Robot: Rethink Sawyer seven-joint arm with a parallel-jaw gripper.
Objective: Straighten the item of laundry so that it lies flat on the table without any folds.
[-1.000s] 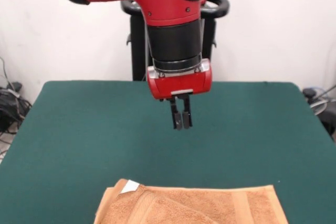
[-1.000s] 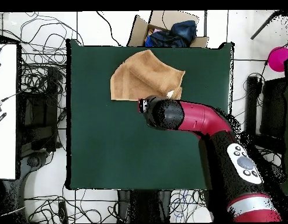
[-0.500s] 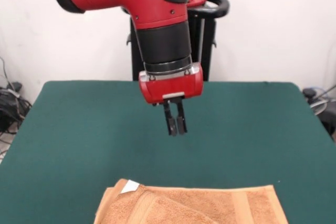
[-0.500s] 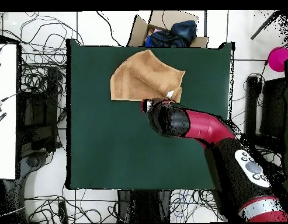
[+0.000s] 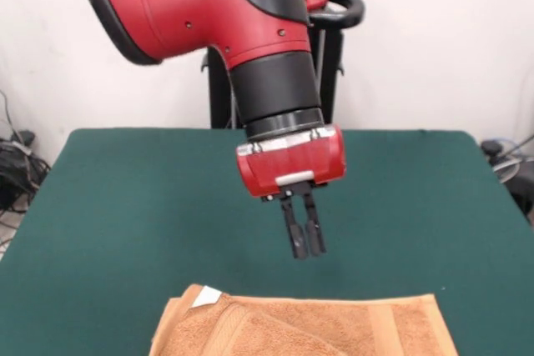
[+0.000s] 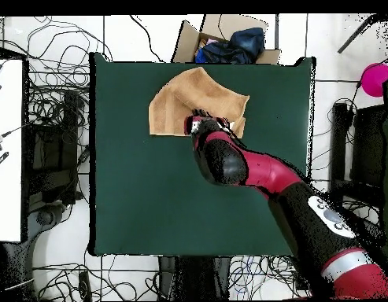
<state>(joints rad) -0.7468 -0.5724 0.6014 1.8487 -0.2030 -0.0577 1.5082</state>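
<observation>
The orange-tan towel (image 5: 304, 327) lies at the near edge of the dark green table (image 5: 125, 206), with one corner folded over and a small white tag (image 5: 206, 295) on it. In the overhead view the towel (image 6: 177, 102) lies near the table's far edge, partly hidden by the arm. My gripper (image 5: 304, 248) hangs above the table just behind the towel's far edge, with its fingers together and nothing between them. In the overhead view the gripper's red head (image 6: 206, 126) overlaps the towel's lower edge.
A cardboard box with dark blue cloth (image 6: 228, 43) stands beyond the table's far edge in the overhead view. Cables lie on the floor around the table. A pink object (image 6: 375, 79) is at the right. The robot's pedestal (image 5: 325, 56) stands behind the table.
The arm has swung towards the towel; the gripper now hangs close above the towel's far edge. The towel has not moved.
</observation>
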